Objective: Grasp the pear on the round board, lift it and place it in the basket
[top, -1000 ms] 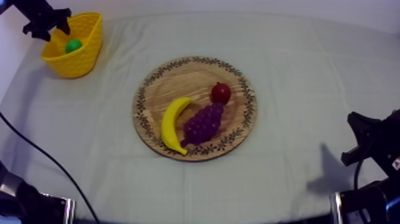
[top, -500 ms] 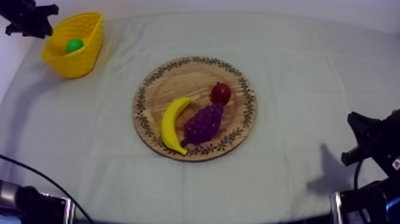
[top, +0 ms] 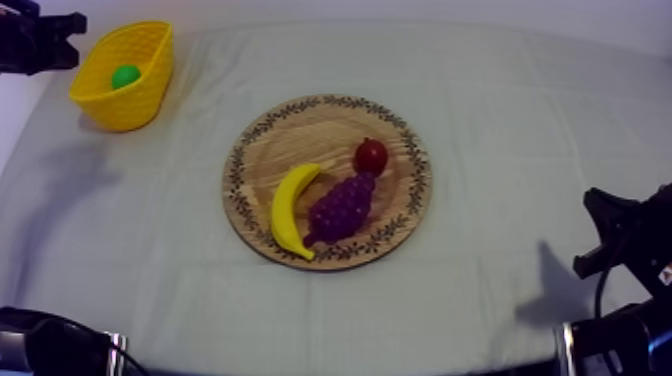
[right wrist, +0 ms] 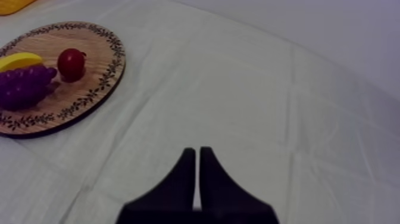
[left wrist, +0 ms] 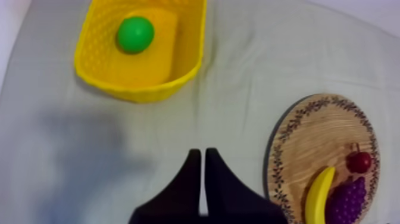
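The green pear (top: 125,76) (left wrist: 135,34) lies inside the yellow basket (top: 150,95) (left wrist: 178,77) at the table's far left. My left gripper (top: 60,30) (left wrist: 203,156) is shut on nothing, its fingers together as a narrow wedge, and sits left of the basket at the table's far left corner. The round wooden board (top: 270,135) (left wrist: 309,128) (right wrist: 101,71) lies mid-table. My right gripper (right wrist: 197,153) is shut on nothing, well above bare cloth to the right of the board; the right arm (top: 625,240) rests at the table's right edge.
On the board lie a banana (top: 288,208) (left wrist: 318,193), a bunch of grapes (top: 342,207) (right wrist: 24,83) and a small red fruit (top: 371,155) (right wrist: 71,64). Grey-white cloth (top: 500,120) covers the table around the board.
My left gripper has drawn back from over the basket toward the far left corner, and its fingers have come together. The pear stays in the basket. The right arm has not moved.
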`<act>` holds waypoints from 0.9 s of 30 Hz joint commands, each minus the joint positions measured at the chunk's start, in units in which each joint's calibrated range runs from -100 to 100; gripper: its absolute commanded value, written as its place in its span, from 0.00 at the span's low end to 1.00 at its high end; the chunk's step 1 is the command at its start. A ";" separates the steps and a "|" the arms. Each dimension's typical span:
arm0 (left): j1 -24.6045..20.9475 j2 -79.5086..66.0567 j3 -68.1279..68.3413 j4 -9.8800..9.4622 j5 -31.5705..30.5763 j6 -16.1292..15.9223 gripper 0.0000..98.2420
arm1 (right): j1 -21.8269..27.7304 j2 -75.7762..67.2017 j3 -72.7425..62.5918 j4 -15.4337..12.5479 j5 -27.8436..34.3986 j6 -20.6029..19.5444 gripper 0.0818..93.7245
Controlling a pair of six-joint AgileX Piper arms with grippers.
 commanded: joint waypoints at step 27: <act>-0.49 -67.03 60.02 0.89 -23.01 -2.62 0.00 | -0.02 -0.04 -0.05 -0.01 0.02 -0.01 0.00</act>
